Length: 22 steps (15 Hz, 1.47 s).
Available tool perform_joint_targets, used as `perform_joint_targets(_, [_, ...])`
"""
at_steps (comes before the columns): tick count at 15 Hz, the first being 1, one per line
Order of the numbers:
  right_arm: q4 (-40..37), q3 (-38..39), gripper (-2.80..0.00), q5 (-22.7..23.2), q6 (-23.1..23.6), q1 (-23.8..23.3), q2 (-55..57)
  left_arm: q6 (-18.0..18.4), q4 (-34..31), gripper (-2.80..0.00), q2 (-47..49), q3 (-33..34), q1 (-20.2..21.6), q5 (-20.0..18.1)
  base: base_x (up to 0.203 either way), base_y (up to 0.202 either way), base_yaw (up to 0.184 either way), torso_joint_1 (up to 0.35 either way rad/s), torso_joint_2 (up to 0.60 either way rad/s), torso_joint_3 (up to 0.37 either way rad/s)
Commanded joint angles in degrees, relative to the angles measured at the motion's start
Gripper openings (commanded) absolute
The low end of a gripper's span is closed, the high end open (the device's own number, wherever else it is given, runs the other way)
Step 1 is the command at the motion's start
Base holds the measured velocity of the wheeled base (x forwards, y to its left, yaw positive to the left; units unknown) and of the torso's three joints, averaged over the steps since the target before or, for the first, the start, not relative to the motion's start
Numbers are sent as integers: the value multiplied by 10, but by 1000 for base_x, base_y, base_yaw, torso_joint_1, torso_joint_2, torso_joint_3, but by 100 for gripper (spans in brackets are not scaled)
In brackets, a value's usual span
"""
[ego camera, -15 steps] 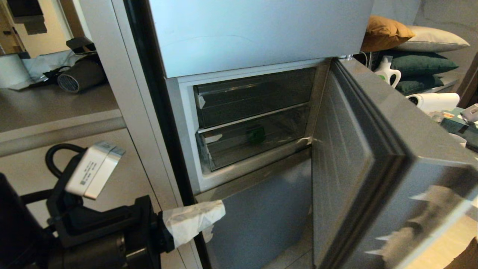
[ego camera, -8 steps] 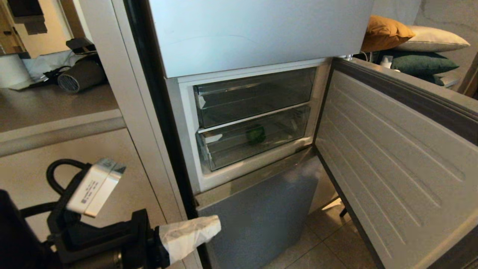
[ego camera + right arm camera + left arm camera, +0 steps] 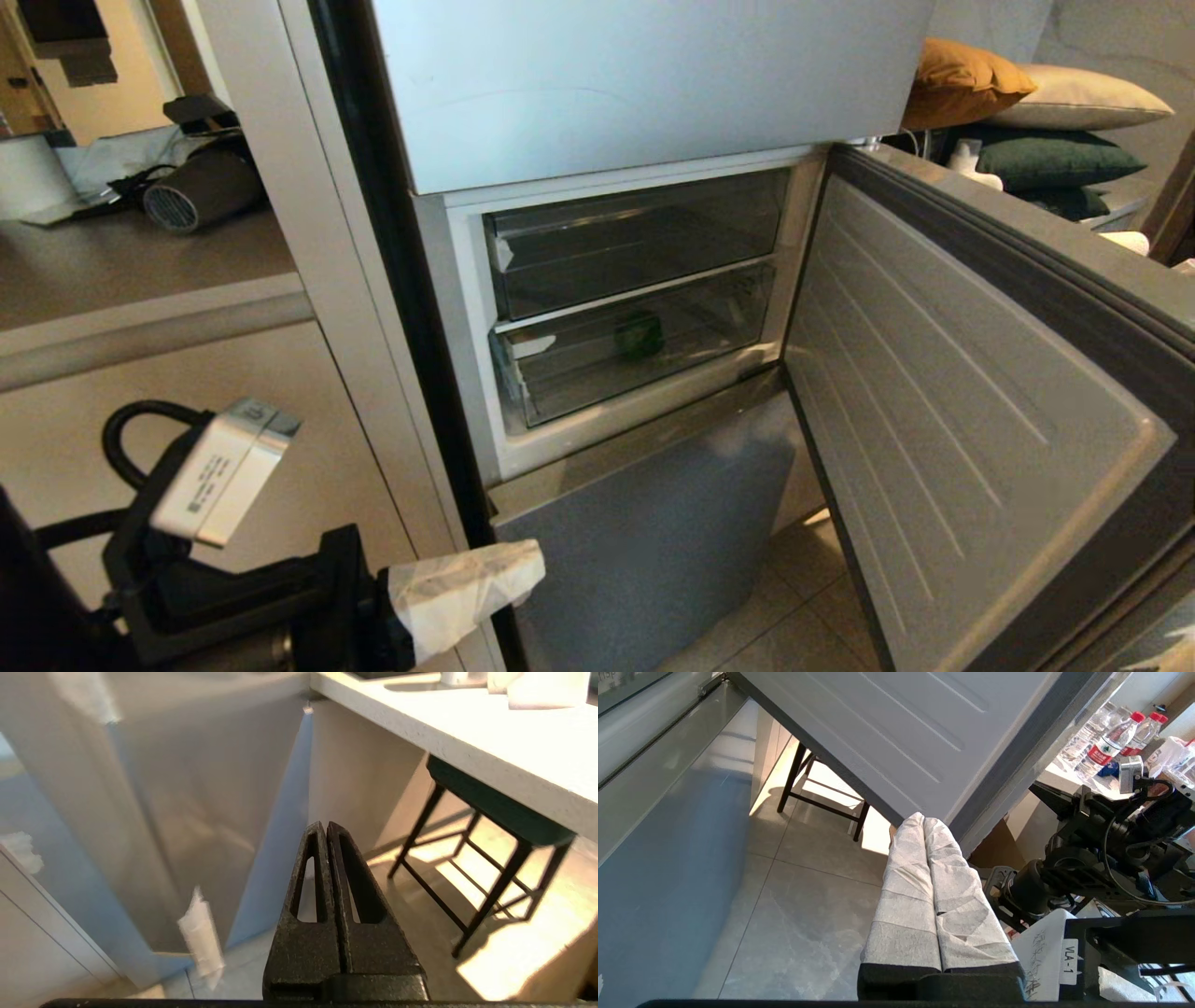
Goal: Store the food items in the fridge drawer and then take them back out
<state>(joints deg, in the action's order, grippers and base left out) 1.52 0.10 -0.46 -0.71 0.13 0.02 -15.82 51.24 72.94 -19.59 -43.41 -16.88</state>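
Through the clear front of the lower fridge drawer (image 3: 635, 350) I can make out only a dim dark-green lump, the bell pepper (image 3: 639, 334), sitting about mid-width in the bin; glare and the plastic blur it, so I cannot tell which way its stem points or how its long axis lies. The potato I cannot find in any view. The drawer is pushed in, its long axis running across the fridge opening, directly under a second clear drawer (image 3: 635, 245). The fridge door (image 3: 943, 411) stands swung open to the right of the drawers, its far edge cut off by the frame. My left tool (image 3: 523, 565) hangs below and left of the lower fridge drawer, against the grey lower panel (image 3: 653, 532), its white-wrapped fingers (image 3: 924, 877) pressed together on nothing. My right tool (image 3: 325, 828) is clamped flat too, empty, pointed level at the panel under the counter, left of a dark stool (image 3: 495, 826).
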Motion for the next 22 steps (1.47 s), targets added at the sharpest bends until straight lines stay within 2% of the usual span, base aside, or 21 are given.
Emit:
perform_joint_targets(1, [52,-2,-280,-2,1,0,1,-1,3,-280,0,0,0,-1,0,0,0,0,0,0])
perform_joint_targets(3, [202,-3,-280,-5,26,0,1,-1,4,-280,0,0,0,-1,0,0,0,0,0,0])
perform_joint_targets(5, [348,-3,-280,-3,93,0,1,-1,4,-280,2,0,0,-1,0,0,0,0,0,0])
perform_joint_targets(6, [400,-3,-280,-1,129,0,1,-1,4,-280,3,0,0,-1,0,0,0,0,0,0])
perform_joint_targets(7, [428,-2,-280,1,140,0,1,-1,4,-280,5,0,0,-1,0,0,0,0,0,0])
perform_joint_targets(11, [456,-2,-280,1,140,0,1,0,4,-280,11,-6,-2,-1,0,0,0,0,0,0])
perform_joint_targets(19, [446,-2,-280,2,139,0,1,0,5,-280,39,-17,-3,-1,0,0,0,0,0,0])
perform_joint_targets(22, [434,-2,-280,12,139,0,1,3,5,-280,71,-82,-7,-1,0,0,0,0,0,0])
